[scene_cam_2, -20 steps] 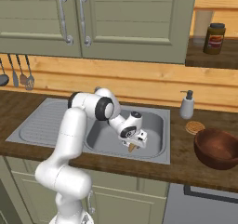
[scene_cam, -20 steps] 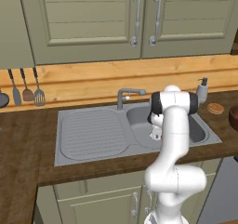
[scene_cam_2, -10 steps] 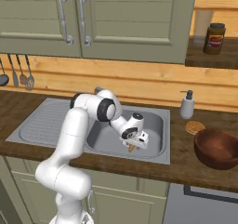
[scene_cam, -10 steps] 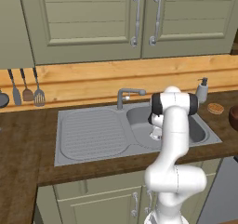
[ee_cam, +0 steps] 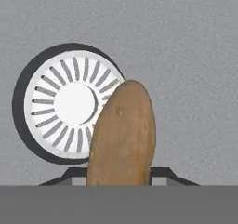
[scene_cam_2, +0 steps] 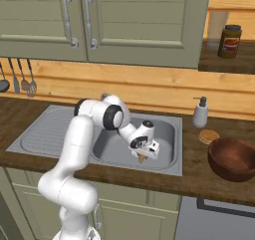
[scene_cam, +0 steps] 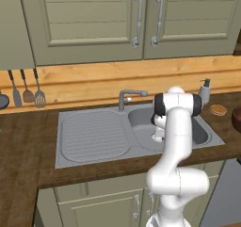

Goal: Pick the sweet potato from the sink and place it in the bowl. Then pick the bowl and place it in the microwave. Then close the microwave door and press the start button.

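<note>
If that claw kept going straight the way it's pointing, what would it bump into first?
Most likely the orange-brown tapered sweet potato, already sitting between its fingers. Behind it lie the round white drain and the floor of the grey steel sink, though depth is hard to judge.

1. The sink (scene_cam_2: 172, 164) basin walls hem in the low gripper (scene_cam_2: 144, 155) on every side.
2. The tap (scene_cam: 128, 97) stands at the basin's back rim.
3. Above the basin is open room.
4. A soap dispenser (scene_cam_2: 200, 112) stands between sink and bowl (scene_cam_2: 233, 158).
</note>
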